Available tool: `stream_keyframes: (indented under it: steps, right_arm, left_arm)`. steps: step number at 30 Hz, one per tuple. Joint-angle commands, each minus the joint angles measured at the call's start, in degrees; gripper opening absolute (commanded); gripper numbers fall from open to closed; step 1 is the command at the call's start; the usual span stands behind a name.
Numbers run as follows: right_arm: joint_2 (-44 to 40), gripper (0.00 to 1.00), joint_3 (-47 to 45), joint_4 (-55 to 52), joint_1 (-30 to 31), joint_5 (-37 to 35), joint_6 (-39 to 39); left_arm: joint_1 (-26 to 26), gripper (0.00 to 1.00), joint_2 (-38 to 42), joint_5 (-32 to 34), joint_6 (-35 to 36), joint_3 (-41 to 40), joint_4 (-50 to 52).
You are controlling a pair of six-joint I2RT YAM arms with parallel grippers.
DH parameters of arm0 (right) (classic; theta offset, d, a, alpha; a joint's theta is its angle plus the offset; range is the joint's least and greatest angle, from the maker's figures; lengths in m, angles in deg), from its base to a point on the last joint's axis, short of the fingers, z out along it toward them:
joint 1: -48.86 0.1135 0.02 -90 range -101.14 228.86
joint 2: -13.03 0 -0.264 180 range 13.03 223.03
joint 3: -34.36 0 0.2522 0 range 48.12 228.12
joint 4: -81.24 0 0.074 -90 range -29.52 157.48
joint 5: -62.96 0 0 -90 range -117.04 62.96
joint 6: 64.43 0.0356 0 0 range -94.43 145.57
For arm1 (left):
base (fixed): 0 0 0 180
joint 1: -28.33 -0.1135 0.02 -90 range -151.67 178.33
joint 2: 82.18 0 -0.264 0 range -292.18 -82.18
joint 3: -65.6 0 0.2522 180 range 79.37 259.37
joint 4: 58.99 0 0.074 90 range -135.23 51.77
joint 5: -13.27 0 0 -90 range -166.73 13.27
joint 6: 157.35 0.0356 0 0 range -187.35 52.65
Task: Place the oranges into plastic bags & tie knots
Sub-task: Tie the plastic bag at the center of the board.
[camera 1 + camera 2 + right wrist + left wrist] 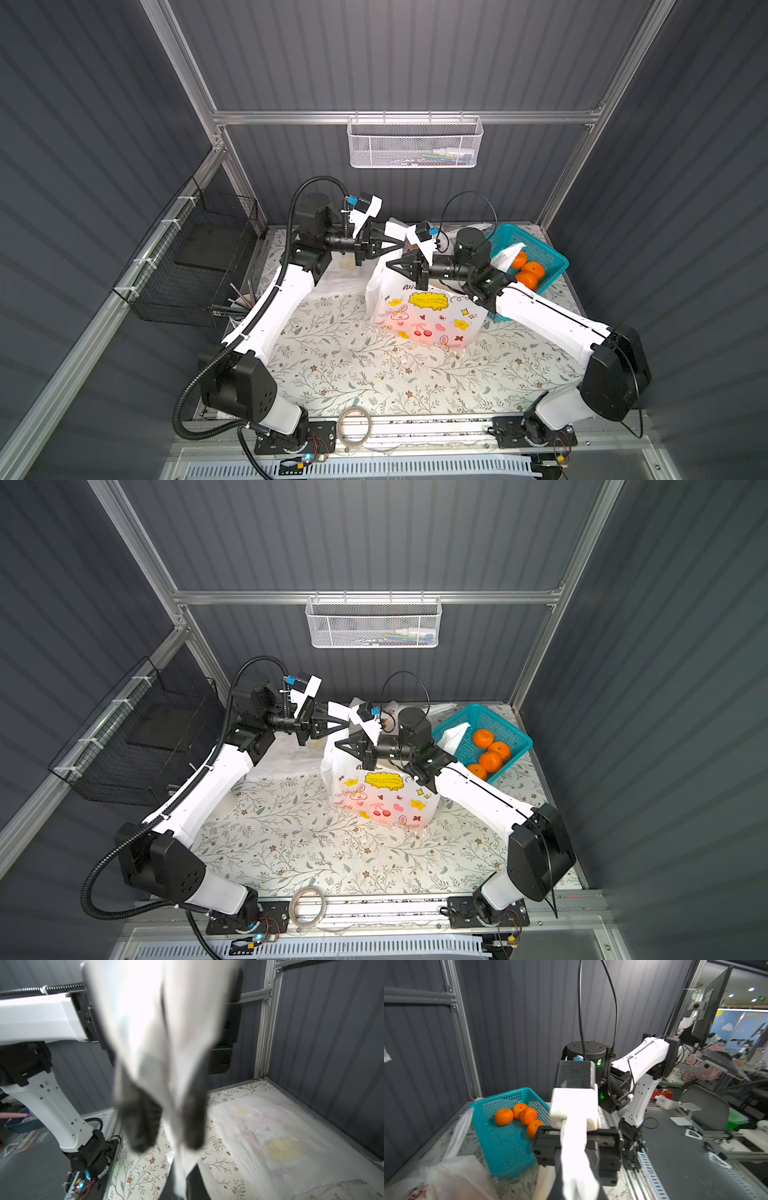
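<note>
Clamping a blurred bag handle (pixel 145 1022) is the right gripper (pixel 167 1141); the left gripper (pixel 400 246), barely open, has a bag handle between its fingers.

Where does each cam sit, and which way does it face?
Both top views: overhead, front side, looking down at the table; both arms show.
Left wrist: faces the right arm, teal basket and oranges; own fingers barely show.
Right wrist: faces the left arm; own fingers straddle a bag handle.
Shared: teal basket, in top views and left wrist.
</note>
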Motion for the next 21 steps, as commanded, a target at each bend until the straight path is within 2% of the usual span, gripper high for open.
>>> stream_keyframes:
  steps: [1,2,5,8,14,21]
  right_arm:
    - [-1.2,0.0,0.5,2.4,0.2,0.2,1.2]
    - [-1.5,0.0,0.3,2.2,0.2,-0.5,1.0]
    - [-2.3,0.0,-0.1,0.9,0.1,-1.9,0.5]
    - [-2.9,0.0,-0.1,-0.3,0.1,-2.6,0.2]
    - [-3.9,0.0,0.2,-1.9,0.2,-2.8,-0.3]
    - [-4.1,0.0,0.7,-2.1,0.1,-3.4,0.8]
  left_arm:
    - [-0.3,0.27,2.8,5.1,-1.0,-1.7,-2.5]
    - [-0.4,0.39,4.1,7.6,-0.9,-4.2,-2.5]
    - [-1.2,0.61,9.3,14.7,-0.6,-10.0,-3.2]
    - [-1.6,0.72,15.2,20.8,-0.8,-17.8,-4.7]
    - [-1.6,0.76,21.2,21.4,-4.0,-28.3,-9.1]
    - [-0.4,0.73,17.3,19.3,-6.4,-30.6,-14.2]
